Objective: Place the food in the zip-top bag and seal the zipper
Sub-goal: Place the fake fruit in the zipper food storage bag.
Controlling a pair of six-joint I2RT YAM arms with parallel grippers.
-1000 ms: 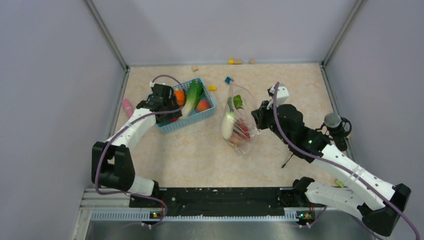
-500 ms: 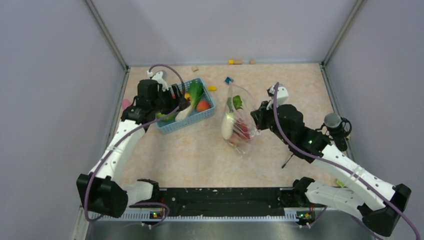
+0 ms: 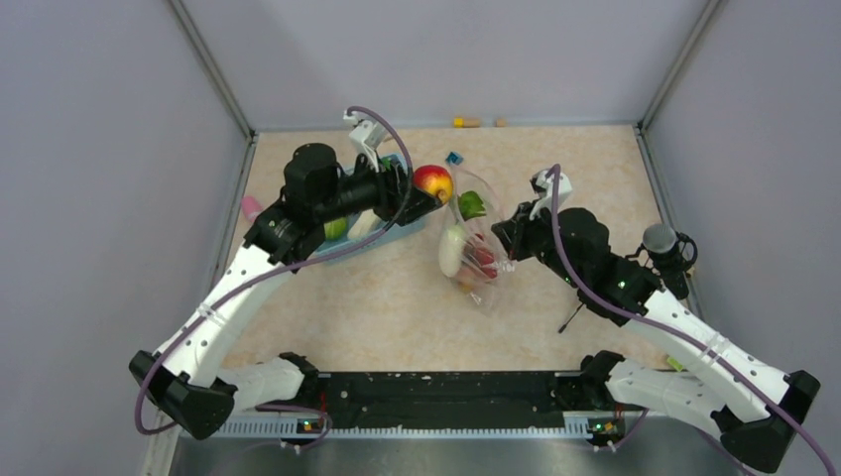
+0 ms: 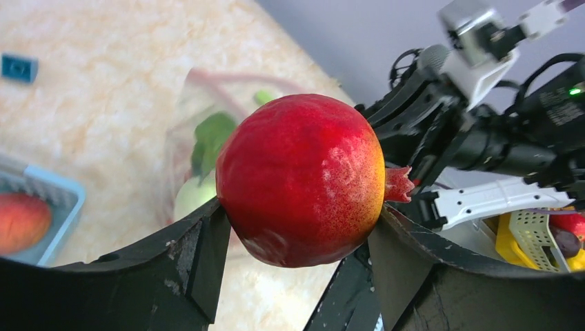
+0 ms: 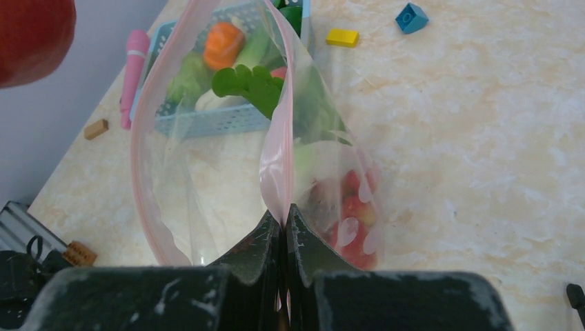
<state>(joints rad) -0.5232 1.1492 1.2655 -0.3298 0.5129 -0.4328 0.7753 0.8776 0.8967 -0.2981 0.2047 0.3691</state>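
**Fig.** Top view w/ both wrist views. L claw [image 3: 424, 190] pinches a red-yellow round fruit [image 3: 433, 182] clear of the table [image 3: 397, 307], between the blue basket [image 3: 395, 233] and the clear bag [image 3: 478, 283], near the bag's mouth. R claw [image 3: 501, 236] has its fingers pressed together on the pink zipper strip [image 5: 279, 138], holding one lip up, so the mouth gapes. Inside the bag: white radish [image 3: 451, 250], green leaf [image 3: 472, 205], red cherries [image 3: 483, 260]. An orange fruit [image 5: 223, 41] and greens [image 5: 185, 81] lie in the basket.
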